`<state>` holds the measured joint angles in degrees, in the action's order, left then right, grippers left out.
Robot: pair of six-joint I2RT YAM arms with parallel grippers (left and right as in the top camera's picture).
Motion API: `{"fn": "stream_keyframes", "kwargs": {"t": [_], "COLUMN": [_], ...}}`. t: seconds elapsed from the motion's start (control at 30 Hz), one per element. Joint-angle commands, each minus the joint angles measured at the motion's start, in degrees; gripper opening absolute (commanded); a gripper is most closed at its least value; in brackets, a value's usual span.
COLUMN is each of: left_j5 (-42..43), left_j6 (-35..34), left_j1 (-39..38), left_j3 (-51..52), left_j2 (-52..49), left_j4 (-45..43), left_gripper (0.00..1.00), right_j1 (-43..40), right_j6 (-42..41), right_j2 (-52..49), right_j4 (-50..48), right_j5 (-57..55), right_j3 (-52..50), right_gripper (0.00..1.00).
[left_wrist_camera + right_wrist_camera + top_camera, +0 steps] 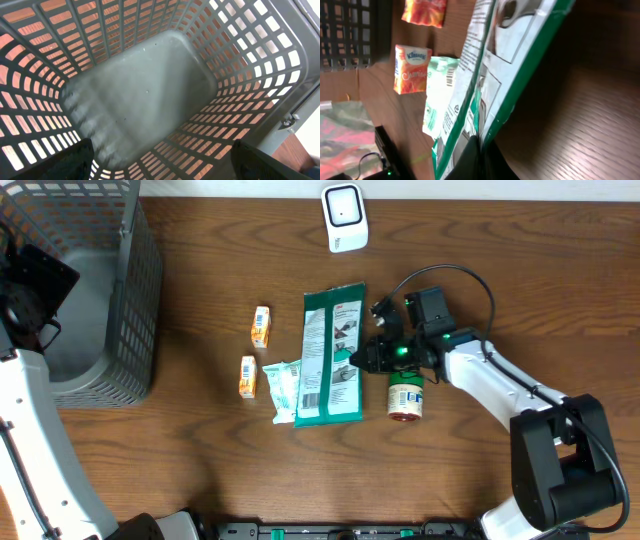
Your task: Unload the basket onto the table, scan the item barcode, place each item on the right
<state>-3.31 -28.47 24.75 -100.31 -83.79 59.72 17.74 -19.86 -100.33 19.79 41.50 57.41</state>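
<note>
While the right gripper (pixel 364 361) is closed on the right edge of the pouch (pixel 333 355), the step in hand is judged to be the pick-up. The pouch is held up over the middle of the desk (pixel 500 290), printed side up and well apart from the scanner (pixel 344 217). In the right wrist view the dark fingers (pixel 470 157) meet on the green border of the pouch, with the film pinched between them.

The left gripper (pixel 162 170) hangs over the basket (pixel 120 300) at the left edge of the desk. Its jaws stand wide apart and hold nothing.

Next move, as judged:
- Lift the pouch clear of the packet (pixel 283 388), which its near left corner overlaps.
- Avoid the jar (pixel 405 396), which lies just beside the gripper on the near side.
- Carry the pouch to the far edge, where the scanner stands, and turn the barcode toward the scanner face.

The printed panel facing up carries the pouch's barcode. The film looks limp, so when it is held by one edge it will probably sag or fold. In that case the code may not present flat.

Two tissue packs (pixel 261 326) lie left of the pouch, toward the basket, and are not in the path.

Surface: dark wood grain with a low sheen and no mat or fixture under the items.

Room: only a pale strip shows beyond the far edge of the desk. Nothing else of it is visible.
</note>
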Motion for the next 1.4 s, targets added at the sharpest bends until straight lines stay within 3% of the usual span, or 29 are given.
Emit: {"fn": "stream_keyframes", "kwargs": {"t": [0.0, 0.37, 0.63, 0.97, 1.13, 1.23, 1.27, 1.37], "left_j5": [-0.31, -0.31, -0.31, -0.31, -0.31, -0.31, -0.31, -0.31], "left_j6": [0.37, 0.37, 0.37, 0.37, 0.37, 0.37, 0.37, 0.37], "left_j1": [0.2, 0.2, 0.2, 0.2, 0.2, 0.2, 0.2, 0.2], "left_j3": [-0.2, -0.2, -0.2, -0.2, -0.2, -0.2, -0.2, -0.2], "left_j2": [-0.11, -0.11, -0.11, -0.11, -0.11, -0.11, -0.11, -0.11], "left_j4": [-0.04, -0.04, -0.04, -0.04, -0.04, -0.04, -0.04, -0.04], "left_gripper": [0.88, 0.88, 0.88, 0.88, 0.88, 0.88, 0.88, 0.88], "right_j1": [-2.47, -10.34, -11.74, -11.74, -11.76, -11.74, -11.74, -11.74], "right_j6": [1.31, 4.07, 4.04, 4.33, 4.59, 4.63, 4.72, 4.74], "right_j2": [0.87, 5.22, 11.13, 12.46, 12.46, 12.46, 12.46, 12.46], "right_j4": [1.99, 5.75, 11.37, 18.82, 18.8, 18.97, 19.02, 19.21], "right_j5": [3.28, 7.04, 6.82, -10.91, -12.17, -12.81, -12.85, -13.53], "right_j3": [-0.09, -0.07, -0.07, -0.09, -0.09, -0.09, -0.09, -0.09], "right_gripper": [0.01, 0.01, 0.01, 0.01, 0.02, 0.09, 0.2, 0.35]}}
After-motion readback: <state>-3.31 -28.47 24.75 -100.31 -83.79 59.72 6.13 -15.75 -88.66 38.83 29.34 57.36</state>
